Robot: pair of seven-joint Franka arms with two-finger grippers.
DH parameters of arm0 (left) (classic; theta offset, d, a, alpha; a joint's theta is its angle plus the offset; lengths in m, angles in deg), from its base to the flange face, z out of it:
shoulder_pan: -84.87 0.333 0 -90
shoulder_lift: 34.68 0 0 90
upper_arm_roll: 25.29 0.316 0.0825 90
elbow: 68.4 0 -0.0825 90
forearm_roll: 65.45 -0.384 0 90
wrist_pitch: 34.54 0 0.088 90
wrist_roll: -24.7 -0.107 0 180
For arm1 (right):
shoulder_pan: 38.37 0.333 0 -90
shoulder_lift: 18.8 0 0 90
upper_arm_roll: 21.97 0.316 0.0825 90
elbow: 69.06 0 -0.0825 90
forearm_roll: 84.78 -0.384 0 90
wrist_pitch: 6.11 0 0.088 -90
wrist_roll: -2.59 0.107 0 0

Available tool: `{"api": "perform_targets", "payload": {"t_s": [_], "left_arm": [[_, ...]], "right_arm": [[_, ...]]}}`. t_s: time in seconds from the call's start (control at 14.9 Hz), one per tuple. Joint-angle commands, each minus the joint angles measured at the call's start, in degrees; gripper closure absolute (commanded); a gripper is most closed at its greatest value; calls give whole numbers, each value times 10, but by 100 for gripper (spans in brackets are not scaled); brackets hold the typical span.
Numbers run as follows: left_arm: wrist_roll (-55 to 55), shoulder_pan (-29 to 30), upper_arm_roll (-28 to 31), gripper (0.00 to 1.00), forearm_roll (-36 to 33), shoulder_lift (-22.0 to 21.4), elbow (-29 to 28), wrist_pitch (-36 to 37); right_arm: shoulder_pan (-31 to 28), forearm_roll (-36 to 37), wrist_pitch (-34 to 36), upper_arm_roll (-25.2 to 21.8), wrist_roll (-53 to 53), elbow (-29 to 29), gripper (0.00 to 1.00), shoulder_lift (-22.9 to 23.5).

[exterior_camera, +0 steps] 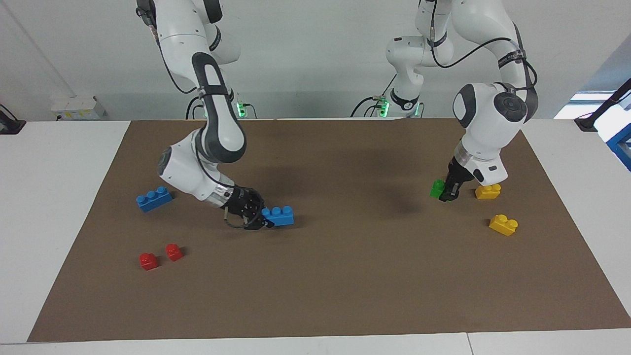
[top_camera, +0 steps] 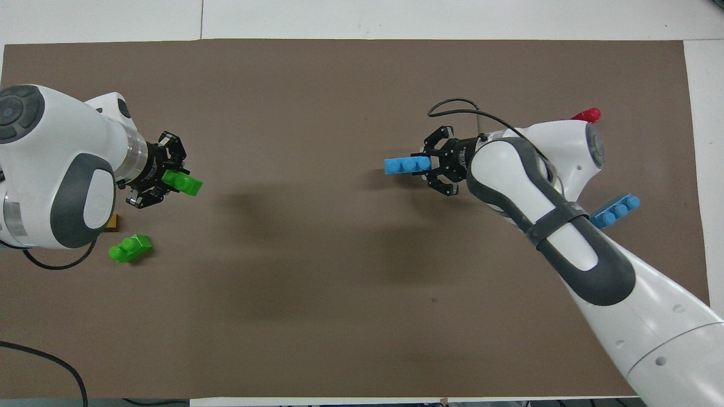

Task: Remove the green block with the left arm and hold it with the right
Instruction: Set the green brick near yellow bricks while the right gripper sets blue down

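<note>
Where the left arm reaches down at its own end of the brown mat (exterior_camera: 345, 296), the green block (exterior_camera: 437, 188) sits clamped between the fingers of the left gripper (exterior_camera: 447, 191), held up clear of the mat. Two yellow bricks lie close by: one yellow brick (exterior_camera: 488, 191) just beside the gripper, the other yellow brick (exterior_camera: 503, 225) farther from the robots. A second green brick (top_camera: 130, 248) appears in the overhead view, nearer the robots than the held one. Toward the right arm's end, the right gripper (exterior_camera: 260, 217) is closed on the end of a blue three-stud brick (exterior_camera: 279, 215), low over the mat. Another blue brick (exterior_camera: 154, 198) lies apart from it, and two red bricks (exterior_camera: 160, 256) sit farther from the robots.
</note>
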Motion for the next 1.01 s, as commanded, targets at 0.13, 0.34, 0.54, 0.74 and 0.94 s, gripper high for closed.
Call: {"api": "perform_targets", "payload": {"t_s": [0.13,0.34,0.54,0.74,0.94], "left_arm": [[-69,24,-5,100,10,44,-15,-72],[-90,32,-5,100,10,71,-9,-88],[-91,35,-5,100,9,80,-8,-91],[-103,48,-5,100,9,87,-8,-107],[-112,48,-5,100,9,97,-9,-119]], "right_arm": [[-82,82,73,10,-39,-4,100,-9],[-127,134,116,11,-58,14,100,-3],[-158,161,165,11,-79,51,100,7],[-189,181,214,11,-102,104,100,37],[-200,190,231,11,-116,132,100,57]]}}
